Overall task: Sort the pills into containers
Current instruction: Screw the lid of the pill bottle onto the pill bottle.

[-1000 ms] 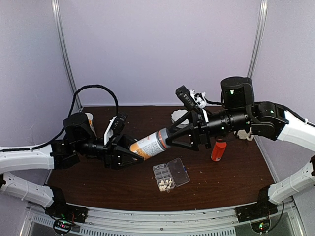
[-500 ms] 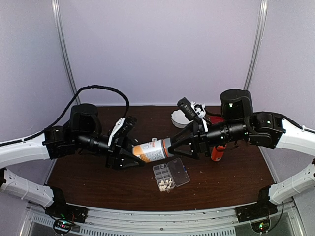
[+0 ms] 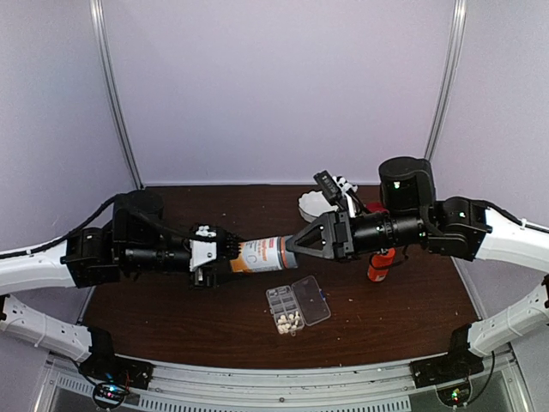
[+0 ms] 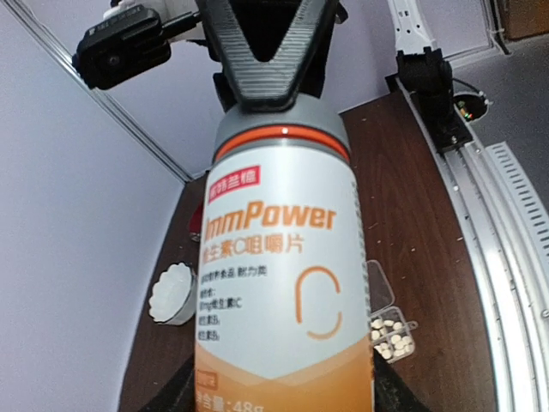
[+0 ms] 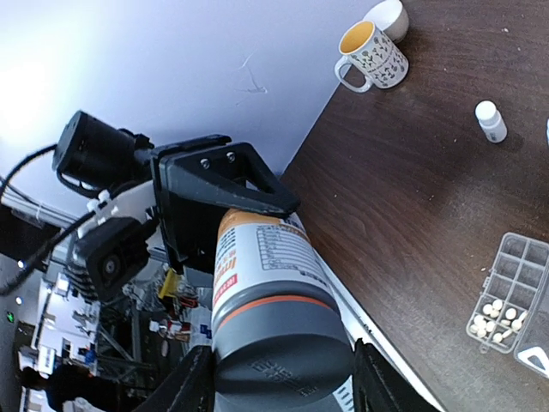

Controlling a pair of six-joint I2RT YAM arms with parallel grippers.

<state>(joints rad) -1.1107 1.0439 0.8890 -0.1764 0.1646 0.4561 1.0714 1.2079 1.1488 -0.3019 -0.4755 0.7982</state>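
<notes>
Above the middle of the table (image 3: 171, 319), the left gripper (image 3: 230, 258) is clamped round the bottom end of a large supplement bottle (image 3: 262, 255), one black triangular finger lying along its side. Facing it, the right gripper (image 3: 296, 244) is closed on the bottle's grey cap (image 3: 288, 247). That arm's own camera shows its fingers (image 5: 196, 390) on either side of the cap. Held between the two arms, the bottle lies almost level in the air, cap toward the right arm and clear of the wood. Its label is white above an orange band, with orange lettering.

Just in front of the bottle, toward the near edge and a little right of centre, the clear organiser box (image 3: 276, 296) lies flat on the table. Its lid (image 3: 311, 299) is swung open to the right. The pills (image 3: 290, 324) sit as pale clusters in the cells at the box's near end.

Further right, a small red bottle (image 3: 380, 263) stands upright under the right arm, well apart from the box. A white fluted dish (image 3: 309, 207) rests near the far edge, behind the two grippers. The right wrist camera also shows a patterned mug (image 5: 371, 50) by the table's edge at the wall. A tiny white bottle (image 5: 491, 120) stands apart from the mug on the open wood.
</notes>
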